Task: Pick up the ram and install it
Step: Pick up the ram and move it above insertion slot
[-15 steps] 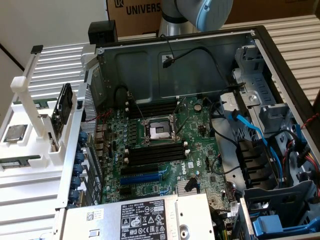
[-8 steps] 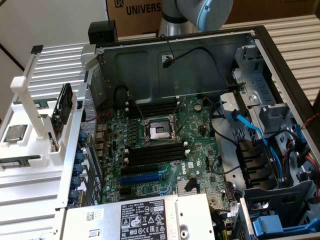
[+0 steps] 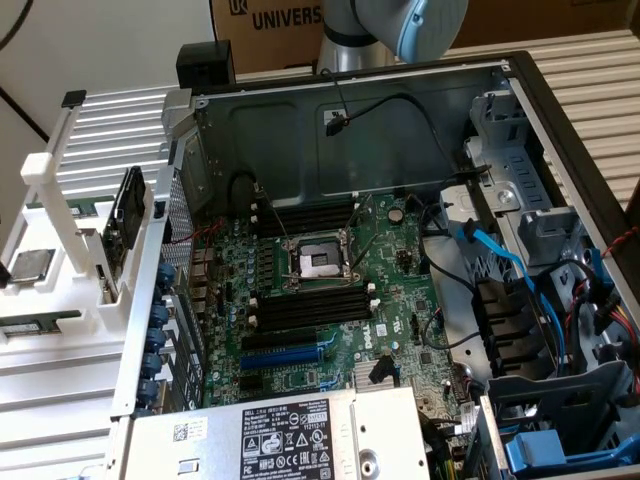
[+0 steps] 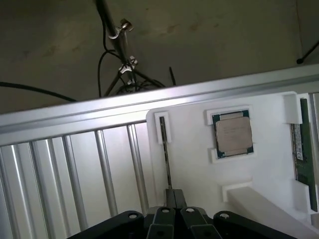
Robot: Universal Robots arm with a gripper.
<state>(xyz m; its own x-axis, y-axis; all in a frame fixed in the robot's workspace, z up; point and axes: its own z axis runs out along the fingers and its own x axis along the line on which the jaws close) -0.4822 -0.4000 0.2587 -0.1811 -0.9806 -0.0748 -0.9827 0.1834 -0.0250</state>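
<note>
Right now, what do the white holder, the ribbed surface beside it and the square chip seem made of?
The white holder is matte, opaque white with blocky raised edges, so it is probably plastic. The ribbed surface is pale grey with bright streaks along the ridges and is probably bare aluminium. The square chip has a dull silvery lid, seemingly metal, on a green board.

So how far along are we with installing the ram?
Done: nothing yet. The long, thin dark ram stick stands on edge in the white plastic holder, and the black memory slots with white end clips are bare. In hand: the gripper, shut and empty, sits in line with the stick in the wrist view. Left: picking it up and seating it in a slot.
</note>
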